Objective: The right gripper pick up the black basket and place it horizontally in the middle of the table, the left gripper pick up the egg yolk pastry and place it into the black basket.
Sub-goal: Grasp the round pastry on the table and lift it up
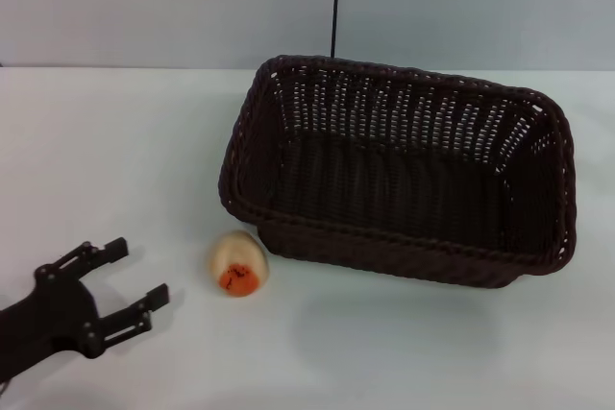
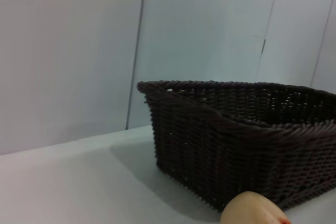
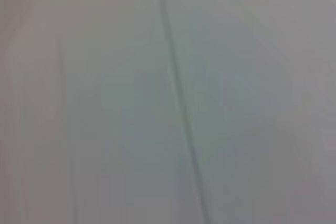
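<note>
The black basket [image 1: 404, 175] sits upright on the white table [image 1: 115, 160], right of centre, long side across, empty. The egg yolk pastry [image 1: 238, 263] lies on the table just off the basket's near left corner, orange patch facing me. My left gripper [image 1: 135, 280] is open at the lower left, low over the table, fingers pointing toward the pastry, a short way left of it. The left wrist view shows the basket [image 2: 247, 145] and the pastry's top [image 2: 252, 211] at its edge. The right gripper is out of view.
A pale wall with a dark vertical seam [image 1: 335, 2] stands behind the table's far edge. The right wrist view shows only a blurred grey surface with a faint line [image 3: 178, 103].
</note>
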{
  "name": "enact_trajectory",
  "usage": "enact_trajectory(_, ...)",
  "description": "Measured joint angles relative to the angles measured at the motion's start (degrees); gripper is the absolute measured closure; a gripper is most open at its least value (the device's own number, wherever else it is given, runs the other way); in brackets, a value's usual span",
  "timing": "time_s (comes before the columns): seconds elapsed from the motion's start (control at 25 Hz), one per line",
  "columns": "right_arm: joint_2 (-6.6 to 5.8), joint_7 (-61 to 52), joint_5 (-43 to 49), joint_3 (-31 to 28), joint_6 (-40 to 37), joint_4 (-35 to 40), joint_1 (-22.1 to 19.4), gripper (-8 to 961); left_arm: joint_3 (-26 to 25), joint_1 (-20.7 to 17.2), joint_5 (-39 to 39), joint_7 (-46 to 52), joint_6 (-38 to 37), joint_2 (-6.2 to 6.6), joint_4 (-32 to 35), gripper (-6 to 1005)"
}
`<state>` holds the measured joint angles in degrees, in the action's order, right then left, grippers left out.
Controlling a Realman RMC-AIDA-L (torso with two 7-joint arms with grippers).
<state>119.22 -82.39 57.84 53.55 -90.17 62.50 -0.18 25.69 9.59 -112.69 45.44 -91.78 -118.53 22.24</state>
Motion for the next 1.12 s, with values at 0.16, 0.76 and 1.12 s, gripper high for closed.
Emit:
enact_trajectory(0.16, 0.01, 4.1, -2.9, -7.0, -7.3, -13.9, 0.2, 127, 0.0, 1.5, 0.2, -4.0, 1.8, -0.03, -4.2, 169)
enact_trajectory(0.76, -0.18, 6.5, -2.7, -13.2, -10.3, -24.9, -0.3, 127, 0.1, 6.2, 0.2, -8.4, 4.5, -0.08, -13.6, 169)
enact_trajectory(1.12, -0.35, 6.6, -2.7, -14.3, -11.0, -27.0, -0.5, 127, 0.0, 8.1, 0.2, -10.2, 8.7, -0.21, -17.7, 170)
